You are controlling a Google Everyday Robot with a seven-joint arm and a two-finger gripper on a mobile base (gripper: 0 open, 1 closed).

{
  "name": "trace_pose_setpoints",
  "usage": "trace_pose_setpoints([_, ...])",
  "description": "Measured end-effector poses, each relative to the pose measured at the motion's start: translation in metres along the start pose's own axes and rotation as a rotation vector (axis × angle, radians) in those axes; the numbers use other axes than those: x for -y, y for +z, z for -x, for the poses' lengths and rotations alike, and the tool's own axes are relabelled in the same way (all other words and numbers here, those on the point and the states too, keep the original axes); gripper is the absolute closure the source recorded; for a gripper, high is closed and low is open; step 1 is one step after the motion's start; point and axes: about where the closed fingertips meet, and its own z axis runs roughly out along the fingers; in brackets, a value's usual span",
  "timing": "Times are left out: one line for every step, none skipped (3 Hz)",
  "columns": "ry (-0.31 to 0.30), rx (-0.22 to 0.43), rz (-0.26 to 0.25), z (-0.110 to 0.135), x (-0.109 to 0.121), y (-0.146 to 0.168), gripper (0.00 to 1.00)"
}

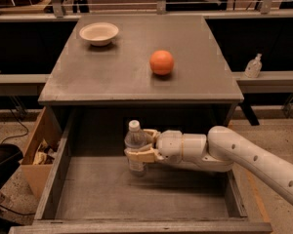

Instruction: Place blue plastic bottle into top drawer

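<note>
The blue plastic bottle (135,141), clear with a white cap, stands upright inside the open top drawer (58,179), near its back middle, its base at or just above the drawer floor. My gripper (139,145) reaches in from the right on a white arm and is shut on the bottle's body, its tan fingers (142,155) wrapped around its middle.
An orange ball (161,62) and a white bowl (99,33) sit on the grey table top (112,77) above the drawer. A tan box of clutter (39,152) stands left of the drawer. A small pump-top bottle (253,66) stands on a ledge at the right.
</note>
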Motion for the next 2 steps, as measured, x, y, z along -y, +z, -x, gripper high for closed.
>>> trace_pose_setpoints([-0.008,-0.002,0.034,-0.0033,0.0025,0.0192,1.00])
trace_pose_setpoints([-0.011,0.007,0.038,-0.0048,0.0020,0.0241,1.00])
